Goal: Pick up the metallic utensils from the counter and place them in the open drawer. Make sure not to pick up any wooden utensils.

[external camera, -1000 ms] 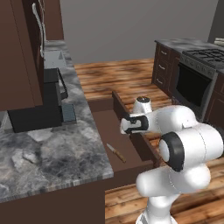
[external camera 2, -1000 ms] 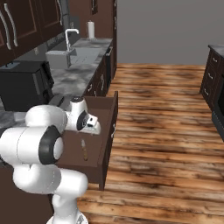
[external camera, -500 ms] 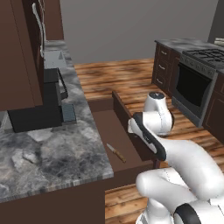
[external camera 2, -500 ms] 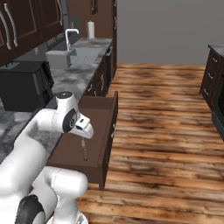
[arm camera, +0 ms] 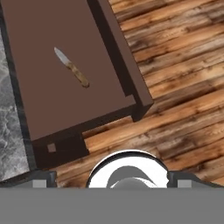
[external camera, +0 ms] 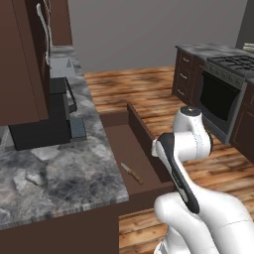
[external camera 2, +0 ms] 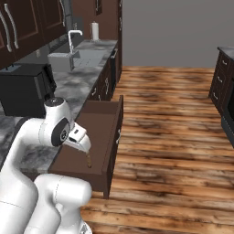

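Since a second ago the white arm has been drawn up and back from its low reach over the wide, shallow dark brown wooden open drawer (external camera: 118,141). In the left base view the elbow is now folded high at the near right of the drawer. In the right base view the two-finger gripper (external camera 2: 81,141) is held short of the drawer's near end, pointing down at the floor by the robot's base. In the hand view the dark fingertips (arm camera: 41,179) are seen set wide apart at the two bottom corners, and nothing is held between them.

A small slim utensil with a silver-grey blade and a brown handle (external camera: 131,173) is seen lying flat on the drawer floor, towards the near end and close to the counter side. It is found in the same spot as a second ago, so the release is judged to be finished and the arm to be clearing away. This one placement is taken as done.

The drawer is found to hold that utensil alone; the rest of its brown floor is bare. The grey-and-white marbled stone counter (external camera: 59,173) is seen to the left of the drawer, with a black boxy appliance (external camera: 44,119) on it and a pale sink basin (external camera: 62,67) set in at the far end. What lies in the basin cannot be told. No further metallic or wooden utensil can be made out on the marbled top, so whether anything remains to be picked cannot be judged.
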